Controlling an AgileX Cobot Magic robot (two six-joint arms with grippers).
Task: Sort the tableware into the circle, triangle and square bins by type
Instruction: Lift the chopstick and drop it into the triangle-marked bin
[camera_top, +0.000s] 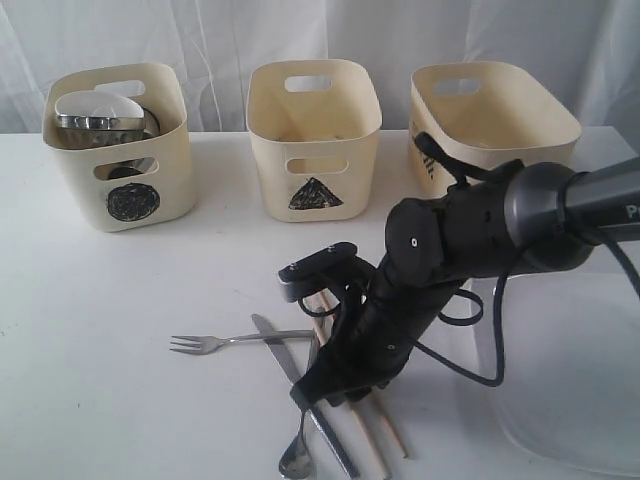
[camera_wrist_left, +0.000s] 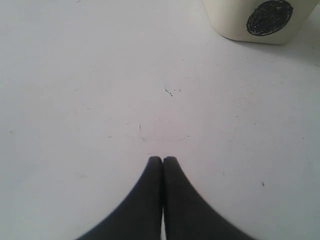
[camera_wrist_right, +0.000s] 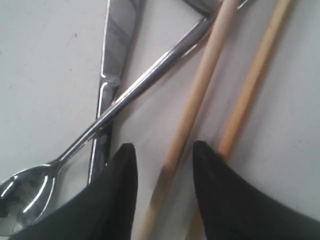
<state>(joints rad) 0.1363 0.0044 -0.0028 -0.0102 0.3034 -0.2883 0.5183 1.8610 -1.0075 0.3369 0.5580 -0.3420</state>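
I am seeing 1 fork (camera_top: 215, 342), 1 knife (camera_wrist_right: 117, 30), 1 spoon (camera_wrist_right: 30, 192) and 2 chopsticks (camera_wrist_right: 200, 85) lying together on the table (camera_top: 100, 350), in front of 3 bins (camera_top: 315, 150). My R gripper (camera_wrist_right: 164, 150) is standing spread around 1 chopstick. The L gripper (camera_wrist_left: 162, 160) is hovering pressed together over the table near the circle bin (camera_wrist_left: 235, 20).

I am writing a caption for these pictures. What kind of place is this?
Probably a robot test bench, not a kitchen: a white table, a white curtain behind, and bins marked with drawn shapes.

A white table (camera_top: 100, 330) shows a few faint dark specks, and a pale curtain (camera_top: 200, 35) hangs behind it.
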